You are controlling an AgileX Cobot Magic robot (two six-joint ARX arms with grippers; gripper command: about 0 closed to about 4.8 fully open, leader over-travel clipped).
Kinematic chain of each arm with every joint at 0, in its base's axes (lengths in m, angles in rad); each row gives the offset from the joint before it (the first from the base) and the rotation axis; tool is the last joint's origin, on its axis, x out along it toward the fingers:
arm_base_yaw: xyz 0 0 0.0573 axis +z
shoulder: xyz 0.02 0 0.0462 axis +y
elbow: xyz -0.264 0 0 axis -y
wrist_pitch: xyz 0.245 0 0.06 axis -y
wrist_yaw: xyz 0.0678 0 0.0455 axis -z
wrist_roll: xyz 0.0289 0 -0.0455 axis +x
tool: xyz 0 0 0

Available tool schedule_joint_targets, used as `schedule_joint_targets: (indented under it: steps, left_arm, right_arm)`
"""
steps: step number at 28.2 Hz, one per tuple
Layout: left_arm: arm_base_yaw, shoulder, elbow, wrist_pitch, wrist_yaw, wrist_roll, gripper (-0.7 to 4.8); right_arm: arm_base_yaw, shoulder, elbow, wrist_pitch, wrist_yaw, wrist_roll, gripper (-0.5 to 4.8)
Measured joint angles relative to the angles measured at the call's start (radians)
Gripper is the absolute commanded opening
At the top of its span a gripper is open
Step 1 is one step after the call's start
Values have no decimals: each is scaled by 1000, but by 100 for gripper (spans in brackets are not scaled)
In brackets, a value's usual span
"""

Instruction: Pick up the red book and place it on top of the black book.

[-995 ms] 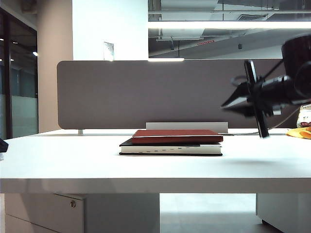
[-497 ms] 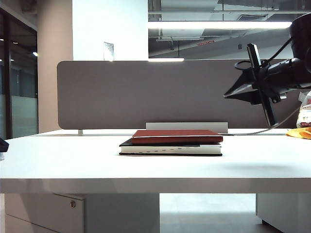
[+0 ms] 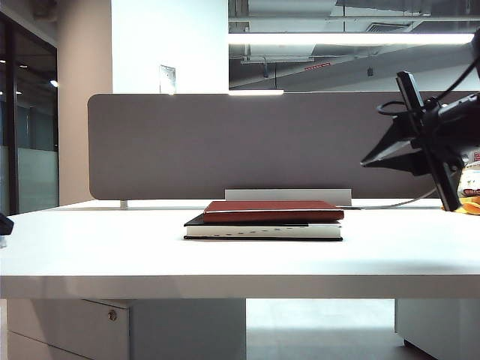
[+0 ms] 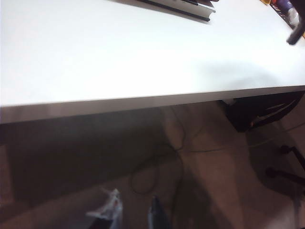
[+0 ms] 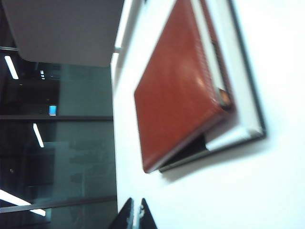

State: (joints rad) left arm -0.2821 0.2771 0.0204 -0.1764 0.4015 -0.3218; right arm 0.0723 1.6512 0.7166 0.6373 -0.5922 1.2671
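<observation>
Red book [image 3: 273, 211] lies flat on top of the black book [image 3: 264, 230], near the middle of the white table [image 3: 112, 247], in front of a grey partition [image 3: 187, 142]. Its cover is a dark red-brown with a leather-like sheen, and from the right wrist view [image 5: 178, 90] it sits slightly skewed, so a strip and one corner of the black book [image 5: 248, 129] show beyond its edge. The black book has a dark cover, a thick white page edge and a row of small dark marks along that edge, too small to read. I count two books, one red and one black, stacked and touching. At the table's far right edge something yellow-orange [image 3: 471, 204] peeks out behind the arm; I cannot tell what it is. The right gripper [image 3: 375, 160] hangs in the air above the table, well to the right of the stack and apart from it, its fingers pressed together on nothing; the right wrist view shows the two tips [image 5: 133, 217] meeting. The left gripper [image 4: 131, 214] hangs beyond the table's near edge, over the floor, its fingers only slightly apart. No writing or brand can be made out anywhere.
</observation>
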Motion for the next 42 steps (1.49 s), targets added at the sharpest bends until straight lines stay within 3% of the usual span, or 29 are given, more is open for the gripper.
schedule_joint_targets:
  steps: [13, 42]
  left_arm:
    - [0, 0, 0, 0, 8, 0, 80]
    - [0, 0, 0, 0, 17, 3, 80]
  right_arm:
    - [0, -171, -186, 2, 48, -58, 19]
    - [0, -685, -612, -33, 121, -57, 16]
